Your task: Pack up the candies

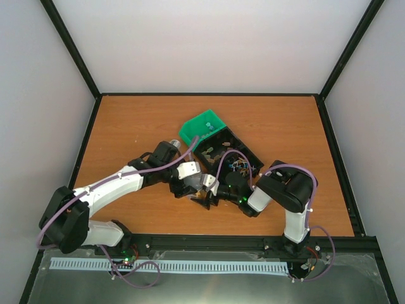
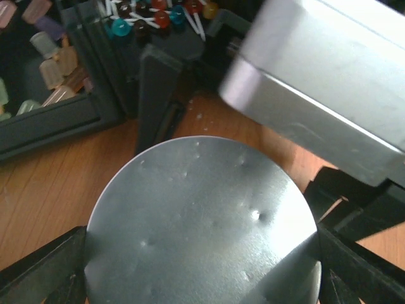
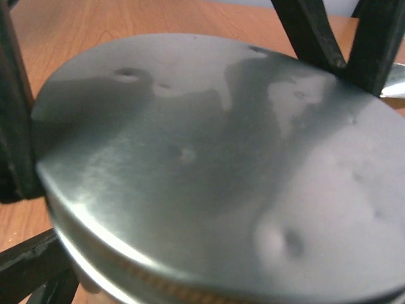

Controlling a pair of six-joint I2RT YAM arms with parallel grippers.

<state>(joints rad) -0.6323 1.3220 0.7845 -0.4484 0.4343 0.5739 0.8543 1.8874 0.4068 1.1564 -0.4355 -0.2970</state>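
Note:
The candies [image 2: 49,62] are small pale chunky pieces in a compartment of the black tray [image 2: 57,120], seen at the top left of the left wrist view. In the top view the tray [image 1: 243,144] lies mid-table. Both grippers meet just in front of it around a clear jar with a round silver lid [image 2: 196,215]. My left gripper [image 1: 199,187] is shut on the jar, its black fingers [image 2: 44,266] at either side of the lid. My right gripper [image 1: 219,191] is open around the same jar [image 3: 202,145] from the other side, with a black finger [image 3: 12,126] against its edge.
A green box [image 1: 204,128] touches the tray's far left end. Lollipop-like sticks with coloured heads [image 2: 158,16] lie in another tray compartment. My right gripper's silver housing hangs close over the jar's lid. Black frame rails edge the wooden table [image 1: 126,126].

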